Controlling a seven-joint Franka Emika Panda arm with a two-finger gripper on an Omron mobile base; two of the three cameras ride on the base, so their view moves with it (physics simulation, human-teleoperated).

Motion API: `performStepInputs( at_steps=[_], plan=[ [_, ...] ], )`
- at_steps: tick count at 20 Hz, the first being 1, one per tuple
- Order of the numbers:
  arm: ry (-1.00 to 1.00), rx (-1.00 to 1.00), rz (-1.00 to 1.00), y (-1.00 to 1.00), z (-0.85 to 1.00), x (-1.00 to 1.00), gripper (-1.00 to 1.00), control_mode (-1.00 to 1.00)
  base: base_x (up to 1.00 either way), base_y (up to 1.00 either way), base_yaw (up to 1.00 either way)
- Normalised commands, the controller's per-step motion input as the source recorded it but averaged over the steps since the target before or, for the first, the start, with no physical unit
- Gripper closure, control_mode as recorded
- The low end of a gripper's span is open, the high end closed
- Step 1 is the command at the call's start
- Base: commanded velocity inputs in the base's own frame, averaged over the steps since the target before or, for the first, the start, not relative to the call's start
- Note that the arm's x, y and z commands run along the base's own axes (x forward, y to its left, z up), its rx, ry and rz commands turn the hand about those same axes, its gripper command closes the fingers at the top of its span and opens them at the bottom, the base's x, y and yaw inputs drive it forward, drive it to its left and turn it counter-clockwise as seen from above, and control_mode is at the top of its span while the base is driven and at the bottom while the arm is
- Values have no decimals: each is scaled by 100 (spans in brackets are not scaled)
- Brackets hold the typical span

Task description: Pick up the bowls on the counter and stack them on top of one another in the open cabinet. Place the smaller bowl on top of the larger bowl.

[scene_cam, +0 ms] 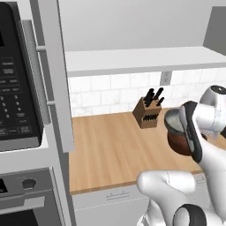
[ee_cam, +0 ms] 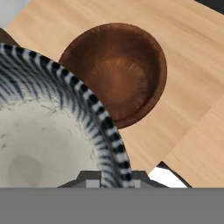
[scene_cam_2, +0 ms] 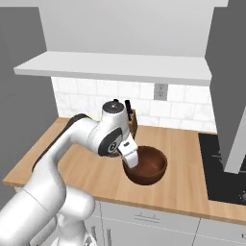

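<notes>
My gripper [ee_cam: 113,177] is shut on the rim of the smaller bowl [ee_cam: 48,131], a grey bowl with a striped dark rim and a speckled whitish inside, held just above the counter [ee_cam: 192,87]. The larger bowl [ee_cam: 116,72], dark reddish-brown, sits upright on the wood right beside and slightly below it. In the left base view the smaller bowl [scene_cam: 173,119] hangs over the larger bowl [scene_cam: 178,145]. In the right base view the gripper [scene_cam_2: 129,158] is at the left rim of the larger bowl [scene_cam_2: 148,167]. The open cabinet has its white shelf floor [scene_cam: 141,59] above the counter.
A wooden knife block [scene_cam: 148,114] stands at the back of the counter by the tiled wall. The black microwave [scene_cam: 15,79] and the cabinet's grey door [scene_cam: 50,75] are at the left. A black stovetop [scene_cam_2: 223,168] borders the counter on the right.
</notes>
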Motion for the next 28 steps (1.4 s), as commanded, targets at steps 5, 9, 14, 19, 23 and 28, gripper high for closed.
performStepInputs(
  at_steps=[5,9,14,19,23,28],
  plan=[
    [22,-1,-15,-39,-14,10,100,-100,0,0,0],
    [0,0,0,-22,-57,1,100,-100,0,0,0],
    [0,0,0,-2,-59,1,100,-100,0,0,0],
    [-2,0,0,-26,-23,12,100,-100,0,0,0],
    [0,0,-1,-26,0,34,100,-100,0,0,0],
    [0,0,0,-18,-4,38,100,-100,0,0,0]
  ],
)
